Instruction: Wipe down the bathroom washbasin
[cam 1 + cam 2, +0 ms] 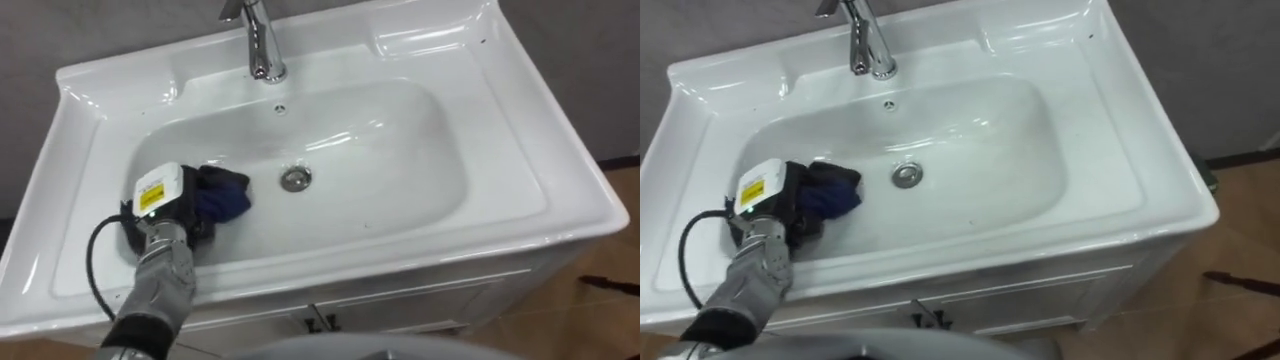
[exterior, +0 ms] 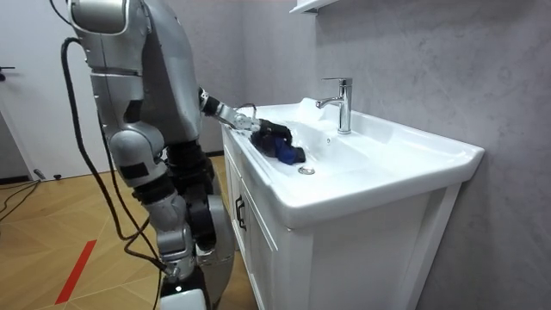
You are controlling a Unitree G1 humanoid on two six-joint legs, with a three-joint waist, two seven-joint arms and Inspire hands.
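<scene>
In the white basin [image 1: 400, 150], left of the drain [image 1: 295, 178], the left robot hand [image 1: 163, 203] rests on a dark blue cloth [image 1: 226, 194]. Whether it grips the cloth or lies open cannot be told.

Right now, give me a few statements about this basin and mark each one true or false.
1. The left hand is down in the white basin, against a dark blue cloth. True.
2. The cloth covers the drain. False: it lies apart from the drain, toward the robot's left.
3. The chrome faucet stands on the back rim, behind the drain. True.
4. The cabinet doors under the basin stand open. False: they are shut.
</scene>
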